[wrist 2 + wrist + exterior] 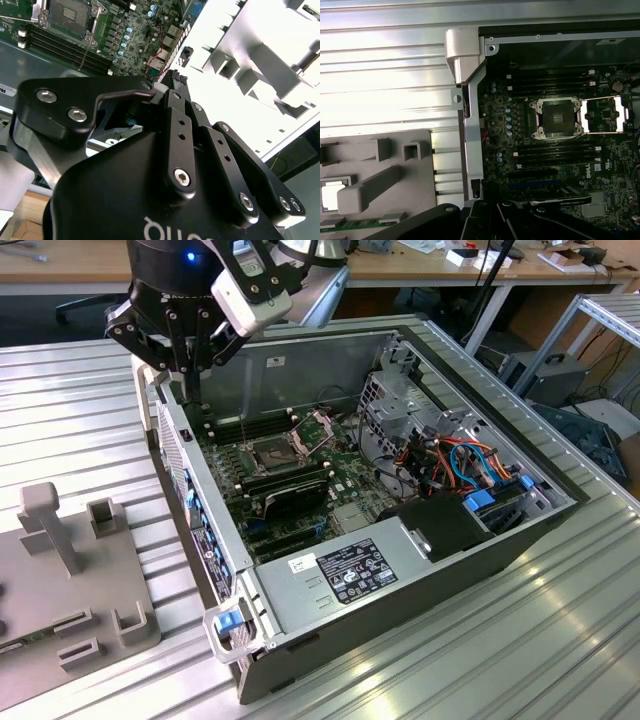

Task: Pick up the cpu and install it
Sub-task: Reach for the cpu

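Silvery cpu (332, 194) sat in the grey tray (395, 150) on the counter (60, 410), outside the computer case (290, 360), off to the exterior view's left of the pincer (188, 380) hanging over the case's edge; the pincer was shut

Ribbed metal table (70, 410) takes up most of the scene, with hard glare off its slats. Behind the table there's a long wooden desk (90, 265) with small clutter on top, dark floor (30, 320) under it and a chair base (78, 306) tucked below. Past the table's far corner, on the exterior view's right, there's a silver rack frame (610, 312), a grey box (548, 375) and loose cables.
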You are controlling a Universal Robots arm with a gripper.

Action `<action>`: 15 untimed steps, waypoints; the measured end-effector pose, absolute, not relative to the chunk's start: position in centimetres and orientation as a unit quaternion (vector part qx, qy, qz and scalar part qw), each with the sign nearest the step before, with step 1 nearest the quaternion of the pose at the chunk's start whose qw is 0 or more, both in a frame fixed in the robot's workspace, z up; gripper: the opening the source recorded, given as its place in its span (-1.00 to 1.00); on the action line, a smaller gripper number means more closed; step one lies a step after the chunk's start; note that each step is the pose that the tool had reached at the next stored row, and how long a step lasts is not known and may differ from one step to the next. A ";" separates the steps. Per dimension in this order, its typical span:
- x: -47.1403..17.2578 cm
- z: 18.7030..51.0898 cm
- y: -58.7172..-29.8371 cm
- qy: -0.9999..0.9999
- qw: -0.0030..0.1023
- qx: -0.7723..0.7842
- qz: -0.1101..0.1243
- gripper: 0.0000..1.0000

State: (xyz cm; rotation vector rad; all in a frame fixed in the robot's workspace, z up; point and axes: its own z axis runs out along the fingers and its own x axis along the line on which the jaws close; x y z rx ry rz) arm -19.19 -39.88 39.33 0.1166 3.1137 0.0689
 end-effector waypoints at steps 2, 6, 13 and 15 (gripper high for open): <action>-19.2 39.3 -39.9 0.999 0.012 0.037 0.022 -0.79; -19.3 39.3 -39.9 0.999 0.013 0.037 0.022 -0.79; -19.5 39.3 -39.9 0.999 0.012 0.037 0.022 -0.79; -19.6 39.3 -39.9 0.999 0.012 0.037 0.022 -0.79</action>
